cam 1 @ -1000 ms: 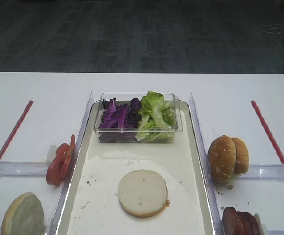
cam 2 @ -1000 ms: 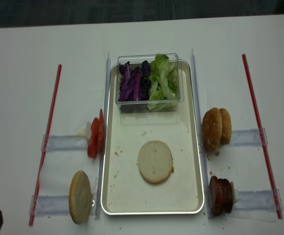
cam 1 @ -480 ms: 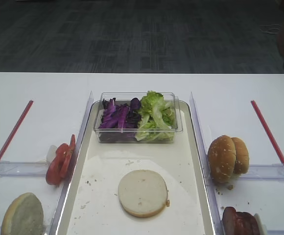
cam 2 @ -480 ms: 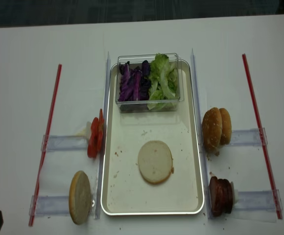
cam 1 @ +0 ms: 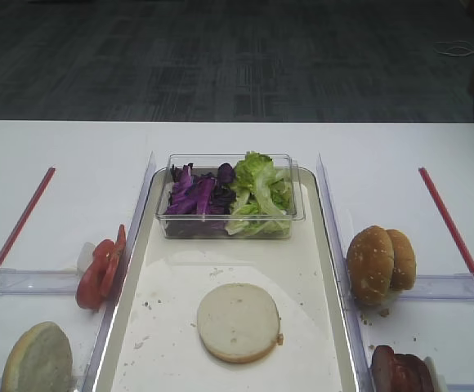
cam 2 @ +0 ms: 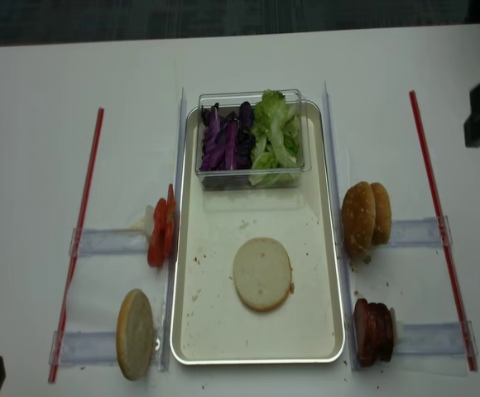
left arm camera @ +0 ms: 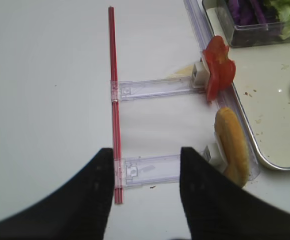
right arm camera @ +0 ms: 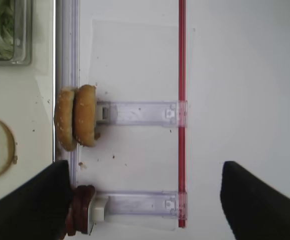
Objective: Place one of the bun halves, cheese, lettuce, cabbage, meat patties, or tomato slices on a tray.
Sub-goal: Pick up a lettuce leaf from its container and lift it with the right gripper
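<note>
Fingers of the right gripper are spread wide and hold nothing, high above the table right of the tray. Both sesame bun halves stand on edge just right of its rim; I think a careless pinch could tip them

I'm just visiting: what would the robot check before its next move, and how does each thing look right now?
1. Bun half already lying flat on the tray: ok.
2. Bare tray space around it: ok.
3. Meat patties standing on edge beside the tray, reachable: ok.
4. Right gripper open, holding nothing: ok.
5. Left gripper open, holding nothing: ok.
6. Which item comes next: cannot tell.
</note>
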`<action>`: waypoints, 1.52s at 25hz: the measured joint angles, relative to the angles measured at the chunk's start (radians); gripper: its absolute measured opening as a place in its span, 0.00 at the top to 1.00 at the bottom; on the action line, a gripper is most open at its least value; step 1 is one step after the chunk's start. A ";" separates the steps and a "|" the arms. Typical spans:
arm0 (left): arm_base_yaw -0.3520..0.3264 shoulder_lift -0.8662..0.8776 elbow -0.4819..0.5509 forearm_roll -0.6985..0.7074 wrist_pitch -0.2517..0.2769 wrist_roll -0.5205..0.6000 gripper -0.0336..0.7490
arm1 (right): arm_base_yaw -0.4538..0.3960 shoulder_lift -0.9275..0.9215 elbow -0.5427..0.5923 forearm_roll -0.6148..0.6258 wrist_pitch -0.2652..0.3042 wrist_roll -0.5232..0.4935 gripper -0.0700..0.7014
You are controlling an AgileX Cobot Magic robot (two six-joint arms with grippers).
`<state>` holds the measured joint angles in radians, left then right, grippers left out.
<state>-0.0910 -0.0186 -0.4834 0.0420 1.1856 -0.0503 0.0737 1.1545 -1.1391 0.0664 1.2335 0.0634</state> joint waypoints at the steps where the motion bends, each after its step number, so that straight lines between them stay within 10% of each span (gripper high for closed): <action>1: 0.000 0.000 0.000 0.000 0.000 0.000 0.58 | 0.000 0.030 -0.023 0.000 -0.002 0.000 0.12; 23: 0.000 0.000 0.000 0.000 0.000 0.000 0.58 | 0.000 0.549 -0.427 -0.002 -0.012 -0.005 0.12; 38: 0.000 0.000 0.000 0.000 0.000 0.000 0.58 | 0.006 0.633 -0.480 0.042 0.005 0.001 0.12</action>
<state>-0.0910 -0.0186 -0.4834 0.0420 1.1856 -0.0503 0.0798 1.7878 -1.6188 0.1088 1.2385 0.0649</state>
